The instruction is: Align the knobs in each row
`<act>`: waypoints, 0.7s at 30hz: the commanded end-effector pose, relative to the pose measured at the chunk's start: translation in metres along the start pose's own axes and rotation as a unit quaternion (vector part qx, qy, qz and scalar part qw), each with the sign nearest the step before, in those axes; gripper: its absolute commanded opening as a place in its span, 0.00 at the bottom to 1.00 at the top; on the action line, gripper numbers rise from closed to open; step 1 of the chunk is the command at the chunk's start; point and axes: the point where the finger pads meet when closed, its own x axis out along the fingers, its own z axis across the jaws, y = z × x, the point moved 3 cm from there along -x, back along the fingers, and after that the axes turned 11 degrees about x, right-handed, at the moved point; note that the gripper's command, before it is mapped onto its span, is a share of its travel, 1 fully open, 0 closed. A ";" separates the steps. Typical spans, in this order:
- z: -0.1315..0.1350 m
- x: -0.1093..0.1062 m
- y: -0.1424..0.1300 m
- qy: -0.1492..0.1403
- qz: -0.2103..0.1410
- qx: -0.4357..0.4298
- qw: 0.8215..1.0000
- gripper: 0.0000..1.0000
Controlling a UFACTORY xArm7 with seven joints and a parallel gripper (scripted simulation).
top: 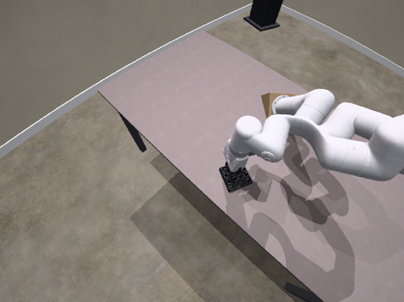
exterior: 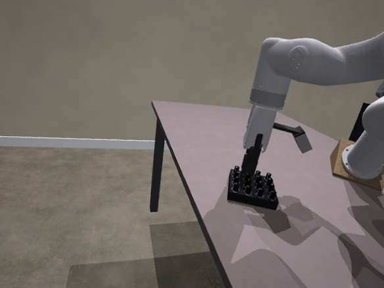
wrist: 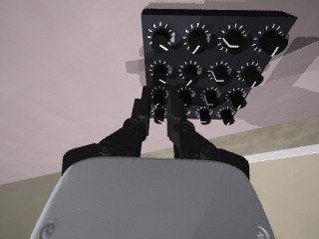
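On the knob box (top: 231, 189) (exterior: 252, 198) (wrist: 216, 25) there were small pale markings around and beside the knobs, but the printed names were too small for reading. The white arm (top: 350, 156) (exterior: 323, 64) carried a round emblem (top: 267, 156) (exterior: 297, 57) on its joint, and in it I could not read any word. The knob box stood upright on the tabletop (top: 187, 86) (exterior: 203, 139) (wrist: 75, 100), directly under the gripper (top: 234, 173) (exterior: 248, 174) (wrist: 159, 98), which pointed down over one side part of the box and left the other knobs uncovered. The gripper was open only a little, with a narrow gap between its two fingers, and it was gripping nothing. In the wrist view, two knobs of one outer column showed through this gap, while a finger hid part of the next column; if the fingers touched any knob, I could not tell. In the row at the top of the wrist view, the white lines of the first knob (wrist: 160, 39) and the second knob (wrist: 197, 40) slanted down in different directions, to the right and to the left. The arm's round base stood on a wooden block (top: 266, 101) (exterior: 337, 159), well apart from the box.
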 end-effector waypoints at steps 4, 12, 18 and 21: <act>0.000 -0.001 -0.001 0.000 -0.001 0.000 1.000 0.19; 0.000 -0.001 -0.001 0.000 -0.001 0.000 1.000 0.19; 0.000 -0.001 -0.001 0.000 -0.001 0.000 1.000 0.19; 0.000 -0.001 -0.001 0.000 -0.001 0.000 1.000 0.19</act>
